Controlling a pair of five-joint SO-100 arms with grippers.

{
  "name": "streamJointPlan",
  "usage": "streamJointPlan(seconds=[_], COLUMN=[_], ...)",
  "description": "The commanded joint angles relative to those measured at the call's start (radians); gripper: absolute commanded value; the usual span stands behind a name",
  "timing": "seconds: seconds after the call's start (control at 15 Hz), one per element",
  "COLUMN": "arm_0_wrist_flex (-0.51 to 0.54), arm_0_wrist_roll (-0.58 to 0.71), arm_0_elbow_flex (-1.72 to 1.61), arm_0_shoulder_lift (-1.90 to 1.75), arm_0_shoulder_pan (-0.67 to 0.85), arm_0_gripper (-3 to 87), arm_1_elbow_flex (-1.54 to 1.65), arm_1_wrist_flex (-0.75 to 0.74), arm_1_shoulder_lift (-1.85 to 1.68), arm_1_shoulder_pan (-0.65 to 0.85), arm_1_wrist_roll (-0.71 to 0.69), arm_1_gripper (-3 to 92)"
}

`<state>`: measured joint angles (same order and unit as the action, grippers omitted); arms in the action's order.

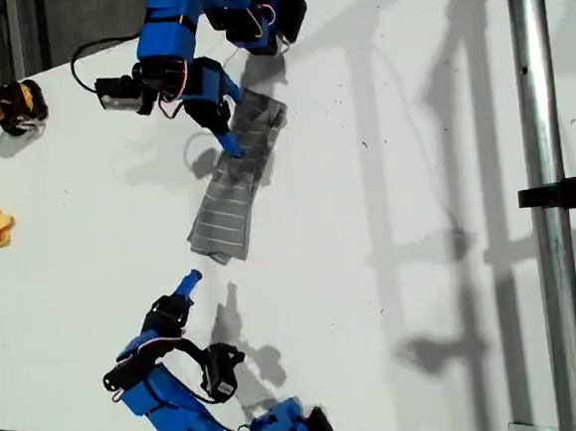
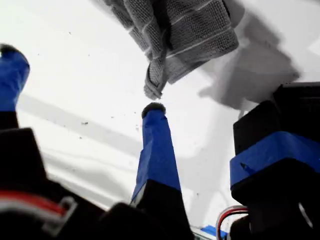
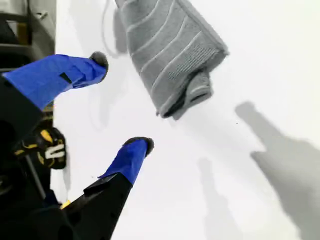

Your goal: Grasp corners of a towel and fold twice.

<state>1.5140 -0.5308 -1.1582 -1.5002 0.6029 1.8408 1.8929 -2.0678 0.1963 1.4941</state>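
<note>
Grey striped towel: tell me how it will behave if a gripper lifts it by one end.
The towel will probably droop, being soft ribbed fabric already bunched into folds. Its layered end may fall open when lifted. It looks light and unlikely to slip or roll.

The exterior view looks almost straight down from well above the white table, taking in both arms, one at the frame's top edge and one at its bottom edge, with the towel near the centre. Each wrist view rides close behind its own blue fingers and looks down onto the tabletop. All three views share the towel and the bare surface around it.
</note>
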Motion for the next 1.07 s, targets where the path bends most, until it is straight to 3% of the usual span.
streamJointPlan(seconds=[0.0,0.4,0.6,0.87,0.93,1.0], arm_0_wrist_flex=[-0.153,-0.379,-0.321,-0.529,-0.549,-0.505], arm_0_wrist_roll=[-0.057,-0.255,-0.353,-0.479,-0.523,-0.549], arm_0_elbow_flex=[-0.345,-1.243,-1.621,-1.875,-1.916,-1.931], arm_0_shoulder_lift=[-0.388,-1.339,-1.983,-1.979,-1.979,-1.979], arm_0_shoulder_pan=[-0.058,-0.202,-0.293,-0.360,-0.359,-0.354], arm_0_gripper=[24.1,13.2,10.9,7.3,7.8,7.9], arm_1_elbow_flex=[0.032,0.183,0.204,0.371,0.442,0.479], arm_1_wrist_flex=[0.081,0.104,0.084,-0.064,-0.123,-0.181], arm_1_shoulder_lift=[-0.100,-0.359,-0.351,-0.344,-0.351,-0.318], arm_1_shoulder_pan=[-0.067,-0.364,-0.466,-0.385,-0.348,-0.293], arm_1_wrist_roll=[0.133,0.482,0.603,0.560,0.529,0.469], arm_1_gripper=[43.8,41.9,41.1,40.7,40.5,40.6])
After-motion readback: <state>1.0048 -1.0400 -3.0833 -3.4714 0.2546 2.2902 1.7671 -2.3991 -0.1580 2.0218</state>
